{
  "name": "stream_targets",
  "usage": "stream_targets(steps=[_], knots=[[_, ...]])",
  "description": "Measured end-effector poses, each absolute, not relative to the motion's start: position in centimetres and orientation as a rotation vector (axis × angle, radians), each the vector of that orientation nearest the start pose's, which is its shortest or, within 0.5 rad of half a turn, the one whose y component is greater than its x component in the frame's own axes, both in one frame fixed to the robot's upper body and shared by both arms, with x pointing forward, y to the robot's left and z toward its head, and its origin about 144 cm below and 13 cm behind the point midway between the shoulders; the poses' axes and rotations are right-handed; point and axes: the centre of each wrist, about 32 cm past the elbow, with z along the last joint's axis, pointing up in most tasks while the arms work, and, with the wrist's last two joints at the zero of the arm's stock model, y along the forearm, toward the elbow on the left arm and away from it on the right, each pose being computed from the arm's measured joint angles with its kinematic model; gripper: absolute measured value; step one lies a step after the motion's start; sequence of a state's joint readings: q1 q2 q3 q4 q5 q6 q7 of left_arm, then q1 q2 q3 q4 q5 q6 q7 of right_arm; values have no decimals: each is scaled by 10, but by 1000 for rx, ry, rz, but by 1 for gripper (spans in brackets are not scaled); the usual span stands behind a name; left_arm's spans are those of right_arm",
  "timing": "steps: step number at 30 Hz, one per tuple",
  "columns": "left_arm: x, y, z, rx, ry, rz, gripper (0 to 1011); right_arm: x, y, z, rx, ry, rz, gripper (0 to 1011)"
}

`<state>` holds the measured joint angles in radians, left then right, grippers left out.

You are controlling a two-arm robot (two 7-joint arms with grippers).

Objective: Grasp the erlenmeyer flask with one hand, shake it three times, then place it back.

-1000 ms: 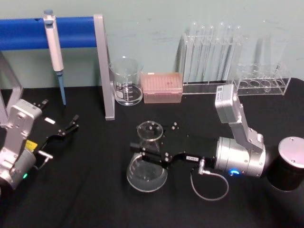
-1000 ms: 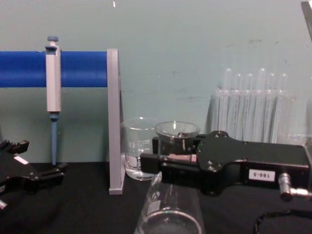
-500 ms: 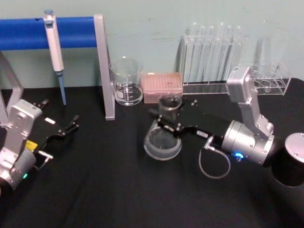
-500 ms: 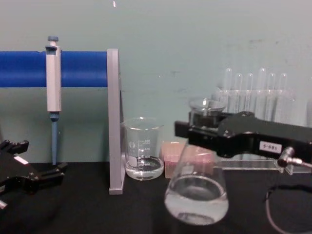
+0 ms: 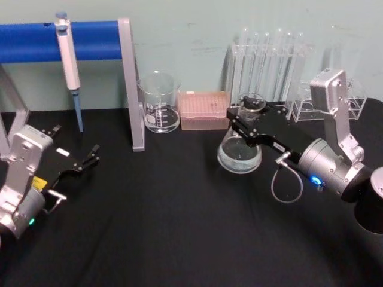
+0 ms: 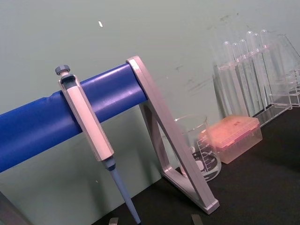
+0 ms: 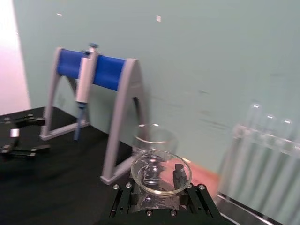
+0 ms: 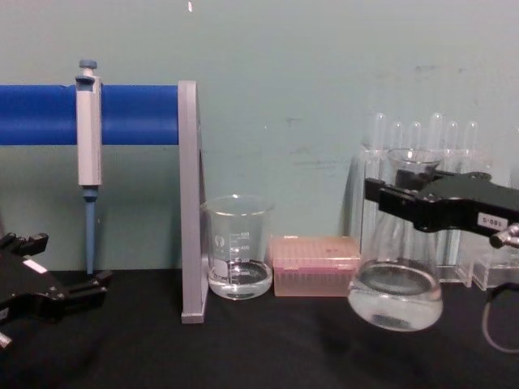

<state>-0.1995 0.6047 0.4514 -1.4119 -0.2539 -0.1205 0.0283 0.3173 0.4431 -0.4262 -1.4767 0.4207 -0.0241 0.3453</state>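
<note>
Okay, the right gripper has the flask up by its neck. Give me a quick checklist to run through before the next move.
1. Grip: right gripper clamped on the erlenmeyer flask at its neck: ok.
2. Flask off the table: base looks raised in the chest view: ok.
3. Liquid low in the base, far below the mouth: ok.
4. Room behind: pink tip box and test tube rack close by; gap in depth: cannot tell.
5. Left gripper parked at the far left, away from the flask: ok.
</note>
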Motion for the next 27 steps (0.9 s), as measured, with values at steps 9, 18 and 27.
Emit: stream_targets(steps=[9, 18, 27], knots=[[489, 310, 1140, 305, -285, 1248, 1001, 522, -253, 1195, -40, -105, -1026, 453], [489, 310, 1140, 304, -285, 1248, 1001, 521, -256, 1194, -45, -94, -1112, 453], [489, 310, 1140, 304, -285, 1248, 1001, 521, -257, 1194, -51, -88, -1160, 453]])
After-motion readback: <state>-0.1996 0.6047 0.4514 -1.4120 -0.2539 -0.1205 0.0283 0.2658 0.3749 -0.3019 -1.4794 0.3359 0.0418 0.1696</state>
